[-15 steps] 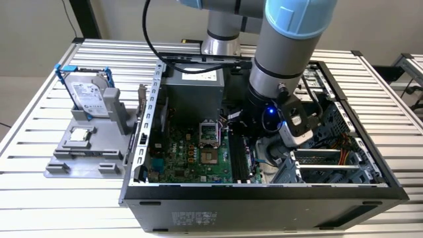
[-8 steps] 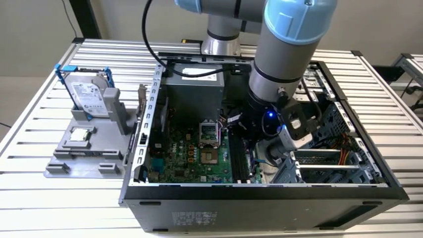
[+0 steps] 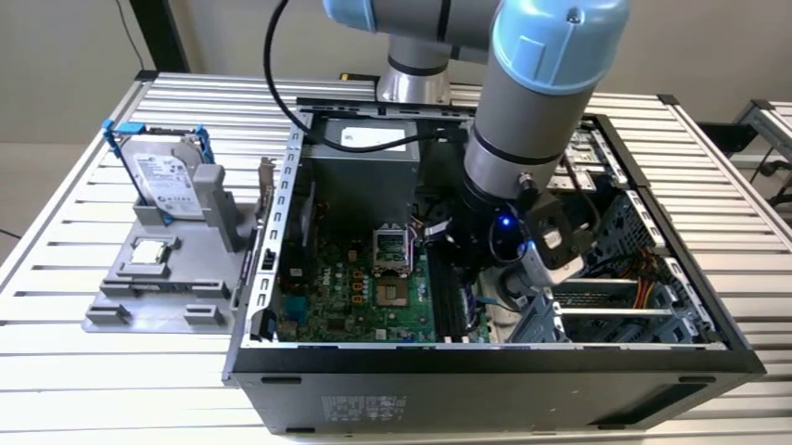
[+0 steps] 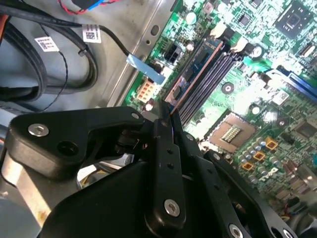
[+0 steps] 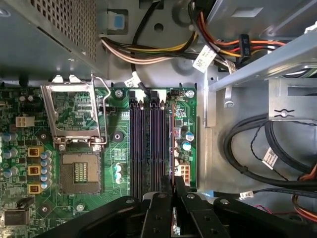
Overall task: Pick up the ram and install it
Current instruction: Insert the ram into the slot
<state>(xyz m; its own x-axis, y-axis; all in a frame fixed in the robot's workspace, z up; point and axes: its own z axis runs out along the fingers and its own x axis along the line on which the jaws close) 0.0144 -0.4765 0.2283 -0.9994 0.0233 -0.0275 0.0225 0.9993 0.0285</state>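
Inside the open computer case [image 3: 495, 357] on a slatted metal table [image 3: 74, 213], the arm's gripper [image 5: 173, 181] pinches the ram [image 4: 195, 69], its black fingers pressed together on the thin stick. The ram stands on edge beside the memory slots [image 5: 148, 148], at the motherboard's [image 5: 29, 124] edge by the cable bay. White printed tags [image 5: 204, 58] wrap nearby cables. Near the table's edge at the exterior view's left, a white-labelled hard drive [image 3: 167, 176] stands in a grey holder [image 3: 161, 287].
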